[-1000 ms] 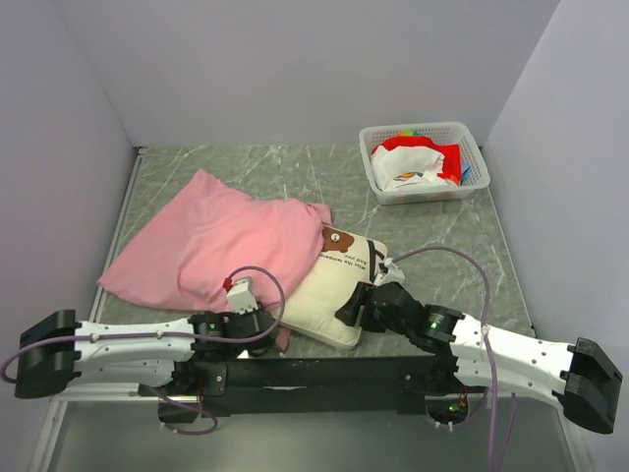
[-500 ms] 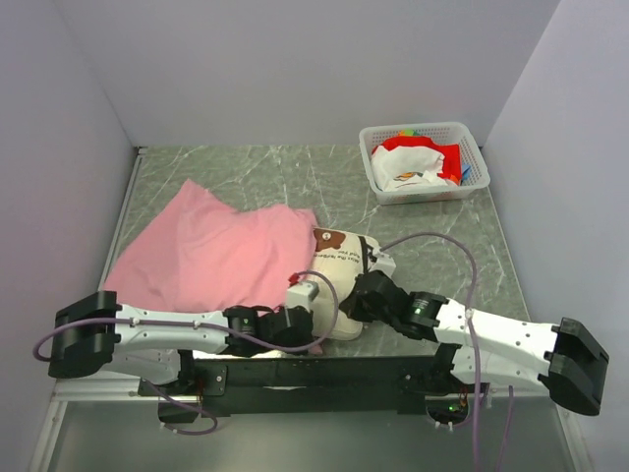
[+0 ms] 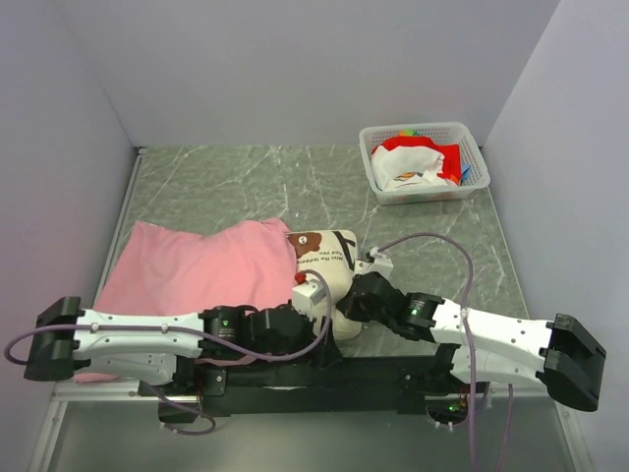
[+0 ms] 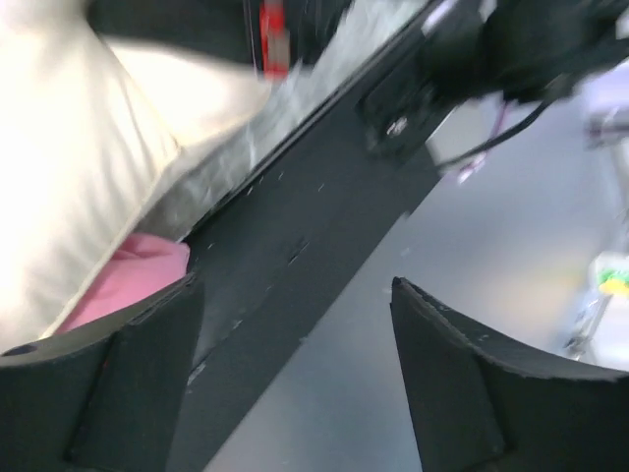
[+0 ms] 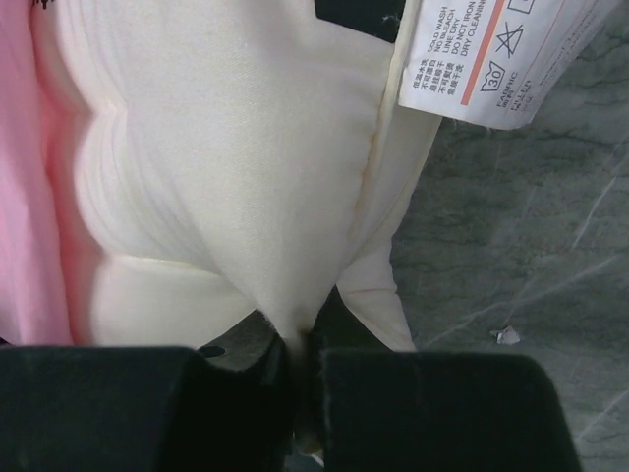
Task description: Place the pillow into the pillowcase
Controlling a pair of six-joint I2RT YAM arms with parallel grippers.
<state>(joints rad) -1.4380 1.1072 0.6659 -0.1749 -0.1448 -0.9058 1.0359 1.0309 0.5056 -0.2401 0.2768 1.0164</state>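
Observation:
The cream pillow (image 3: 329,258), bear face up, lies near the table's front edge, its left end against the pink pillowcase (image 3: 197,270) spread flat to the left. My right gripper (image 3: 356,300) is shut on a pinched fold of the pillow's right edge (image 5: 226,147); the fold runs between the jaws of the right gripper (image 5: 300,354). Pink pillowcase (image 5: 25,197) shows along the left edge of that view. My left gripper (image 3: 324,334) sits by the pillow's near-left corner. In its wrist view the left gripper (image 4: 295,285) is open and empty, with the pillow (image 4: 69,147) and a bit of pillowcase (image 4: 128,285) to its left.
A white basket (image 3: 423,133) of clothes stands at the back right. The black base rail (image 3: 295,374) runs along the near edge under both wrists. The pillow's care label (image 5: 491,49) hangs over the green marble table (image 3: 246,177). Walls close in the left, right and back.
The pillow and pillowcase have shifted left and the pillowcase lies flatter. My left gripper moved right to the pillow's near corner and opened. The right gripper closed on the pillow's edge.

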